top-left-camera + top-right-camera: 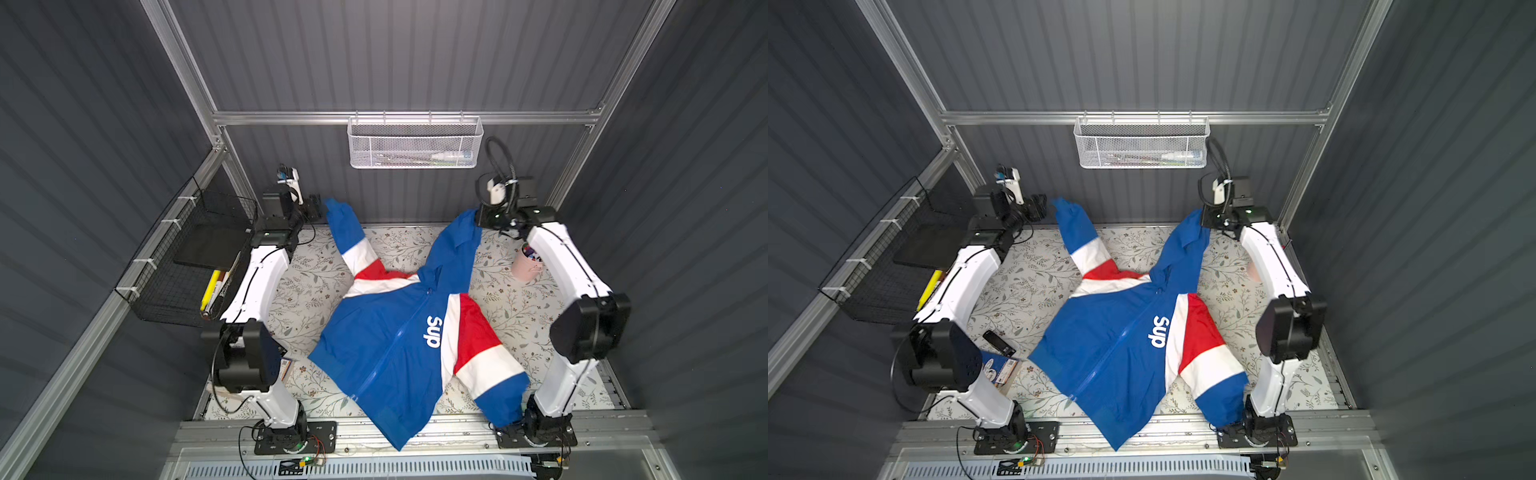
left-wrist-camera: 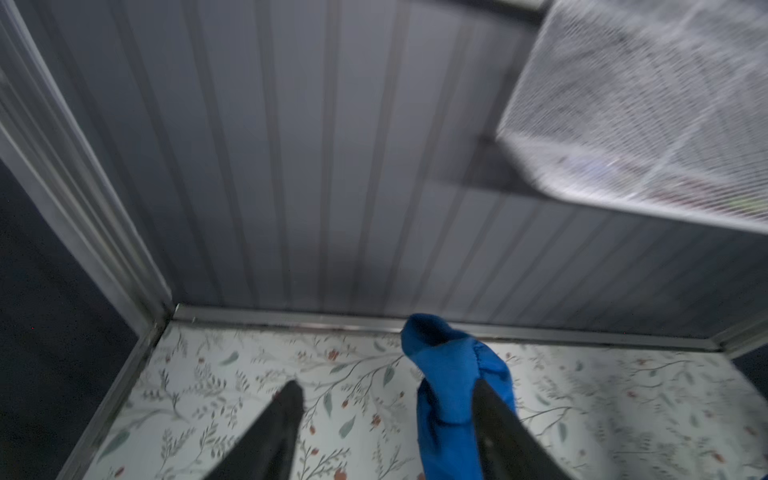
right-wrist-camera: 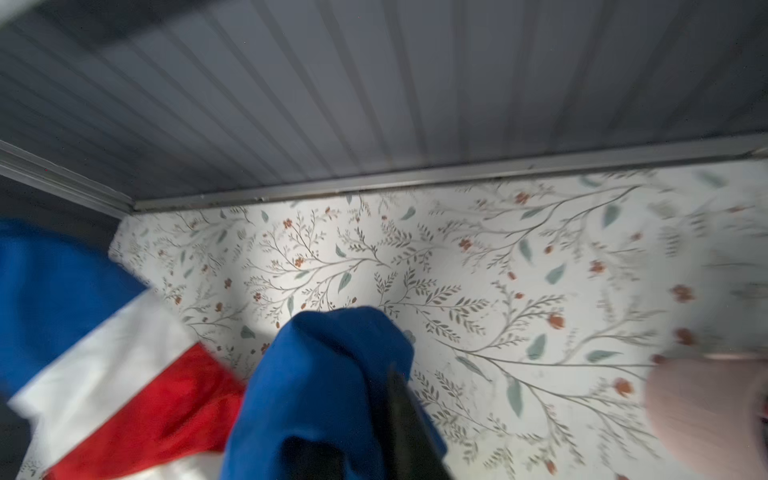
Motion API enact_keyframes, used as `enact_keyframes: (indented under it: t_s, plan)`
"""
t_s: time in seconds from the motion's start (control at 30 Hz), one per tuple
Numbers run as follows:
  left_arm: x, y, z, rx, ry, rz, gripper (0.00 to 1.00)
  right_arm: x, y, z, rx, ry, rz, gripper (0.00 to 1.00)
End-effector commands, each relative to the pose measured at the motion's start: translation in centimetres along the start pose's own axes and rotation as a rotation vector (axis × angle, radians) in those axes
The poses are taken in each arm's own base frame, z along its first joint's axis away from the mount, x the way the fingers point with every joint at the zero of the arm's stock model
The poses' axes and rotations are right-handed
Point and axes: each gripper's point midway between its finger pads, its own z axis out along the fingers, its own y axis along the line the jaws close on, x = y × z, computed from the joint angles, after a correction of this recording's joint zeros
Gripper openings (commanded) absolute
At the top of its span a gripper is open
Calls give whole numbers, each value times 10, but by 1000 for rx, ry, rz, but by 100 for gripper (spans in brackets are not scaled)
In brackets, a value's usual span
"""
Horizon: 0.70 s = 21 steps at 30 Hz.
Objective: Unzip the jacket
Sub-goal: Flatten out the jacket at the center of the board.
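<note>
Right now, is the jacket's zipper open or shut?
Shut. In both top views the jacket lies front up and its zipper runs unbroken from collar to hem, front panels meeting with no gap.

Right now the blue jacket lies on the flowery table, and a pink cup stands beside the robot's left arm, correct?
Not quite: the pink cup stands beside the right arm, not the left, as a top view shows. The blue jacket does lie on the flowery table.
</note>
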Motion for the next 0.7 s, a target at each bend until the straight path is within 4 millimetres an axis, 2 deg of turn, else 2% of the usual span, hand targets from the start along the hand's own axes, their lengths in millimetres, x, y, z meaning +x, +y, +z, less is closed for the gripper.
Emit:
enact_keyframes:
  t_s: [0.0,0.1,0.2,0.23,0.33,0.4,0.5,0.57,0.67]
  plan:
    - [-47,19,-12,-120,-128,-19,99,-33,-6,9,63,-79,10,86]
    - [-54,16,-13,-106,-129,-16,99,-39,-24,9,158,-69,41,88]
    - [-57,10,-21,-83,-132,33,99,-37,-33,-7,218,-90,59,86]
    - [-58,4,-23,-53,-134,22,99,-34,-39,-16,255,-99,71,83]
    - [-43,-29,-26,76,-99,23,99,-18,-48,-44,314,-112,102,73]
    - [-26,-56,-26,123,-73,38,99,4,-46,-58,304,-86,122,68]
    - [9,-104,-20,250,-24,50,91,51,-37,-78,273,-27,168,57]
    - [38,-130,-7,337,31,48,82,90,-30,-88,241,23,213,49]
    - [76,-158,21,401,101,56,68,145,-12,-101,178,95,251,40]
